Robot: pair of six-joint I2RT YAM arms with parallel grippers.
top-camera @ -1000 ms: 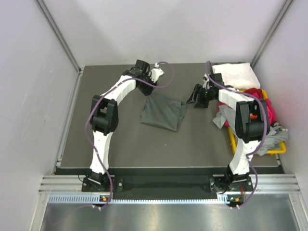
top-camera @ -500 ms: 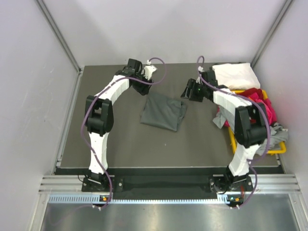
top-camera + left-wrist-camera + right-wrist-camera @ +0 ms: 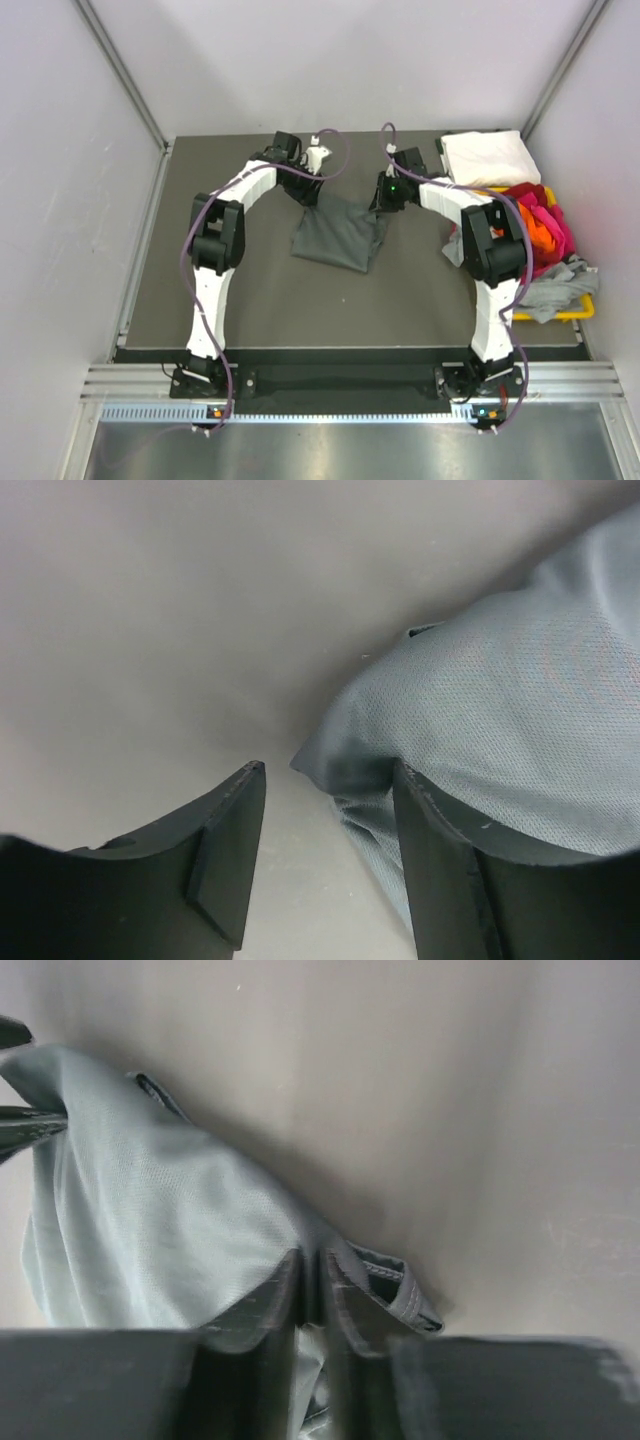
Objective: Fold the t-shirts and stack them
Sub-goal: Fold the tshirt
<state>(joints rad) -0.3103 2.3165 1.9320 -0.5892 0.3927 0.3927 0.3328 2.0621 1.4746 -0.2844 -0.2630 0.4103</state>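
Observation:
A dark grey t-shirt [image 3: 338,235] lies partly folded in the middle of the table. My left gripper [image 3: 308,195] is at its far left corner, open; in the left wrist view the cloth corner [image 3: 340,770] lies between the fingers of the left gripper [image 3: 328,780], against the right one. My right gripper [image 3: 383,200] is at the far right corner; in the right wrist view the right gripper [image 3: 312,1260] is shut on a fold of the dark grey t-shirt [image 3: 150,1210]. A folded white t-shirt [image 3: 485,155] sits at the far right.
A yellow bin [image 3: 560,315] at the right edge holds a heap of red and pink [image 3: 550,210], orange [image 3: 537,232] and light grey [image 3: 560,285] shirts. Grey walls enclose the table on three sides.
The right gripper moved a little left to the shirt's far right corner and closed on the cloth. The left gripper shifted down onto the far left corner, its jaws wider.

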